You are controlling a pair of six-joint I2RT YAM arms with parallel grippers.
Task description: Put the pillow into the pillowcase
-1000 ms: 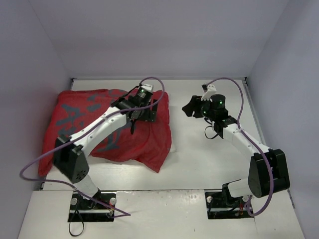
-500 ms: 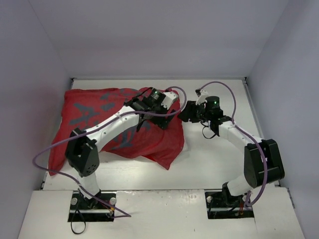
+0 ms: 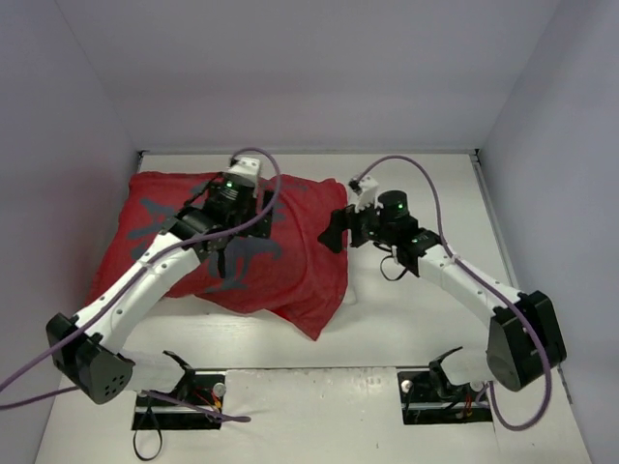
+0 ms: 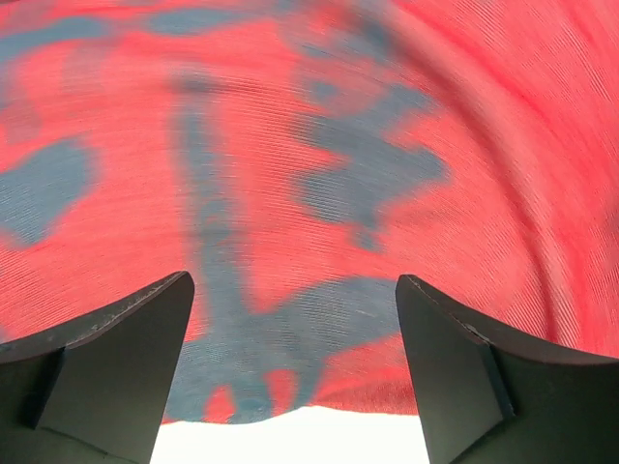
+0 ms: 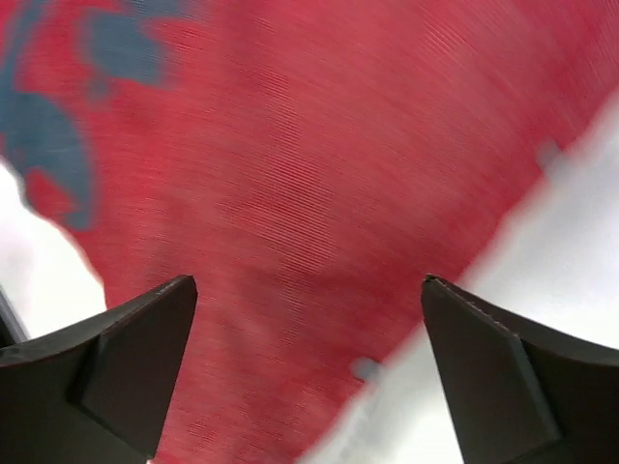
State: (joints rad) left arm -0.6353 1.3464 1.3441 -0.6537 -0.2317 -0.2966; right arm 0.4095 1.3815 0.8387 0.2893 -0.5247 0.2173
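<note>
The red pillowcase (image 3: 290, 261) lies spread over the left and middle of the table, duller side up with bluish patches. It bulges as if filled. The pillow is mostly hidden; a small white patch (image 3: 350, 294) shows at the cover's lower right edge. My left gripper (image 3: 232, 253) is open just above the middle of the cover, with red and blue fabric between its fingers (image 4: 295, 367). My right gripper (image 3: 334, 230) is open at the cover's right edge, over red fabric and a white surface (image 5: 309, 367). Neither holds anything.
White walls close in the table at the back and both sides. The bare tabletop (image 3: 426, 319) lies right of the cover, under the right arm. Purple cables loop above both wrists.
My left gripper has swung left, from the cover's right end to its middle. My right gripper has moved left to the cover's right edge. The cover has shifted slightly.
</note>
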